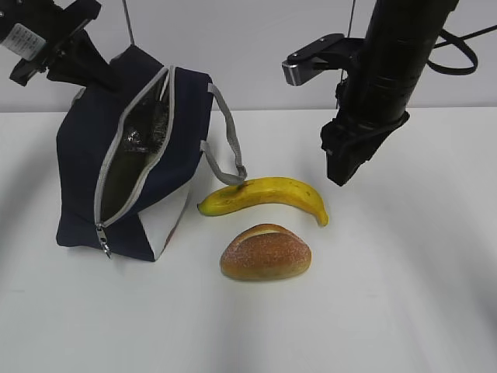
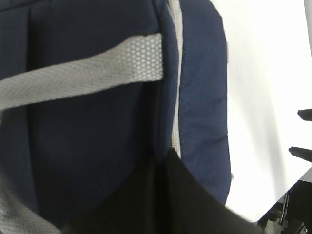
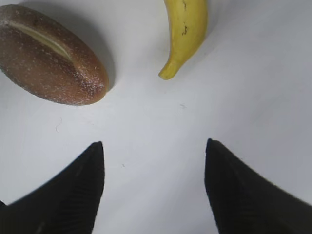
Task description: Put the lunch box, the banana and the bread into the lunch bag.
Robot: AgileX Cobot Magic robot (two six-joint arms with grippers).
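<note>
Below the right gripper (image 3: pixel 153 146), whose jaws are spread wide and empty above the table (image 1: pixel 404 295), lie the banana (image 1: pixel 264 194) and the bread (image 1: pixel 266 252). Far to its left stands the unzipped lunch bag (image 1: pixel 132 171), the left gripper (image 1: pixel 66 58) at its top; its jaws cannot be made out.

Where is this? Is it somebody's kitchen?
Probably not a kitchen. It looks like a robot test bench or lab: a bare white table, a plain pale wall, and black robot arms hanging over a navy-blue fabric lunch bag, a yellow banana and a golden-brown bread roll.
</note>
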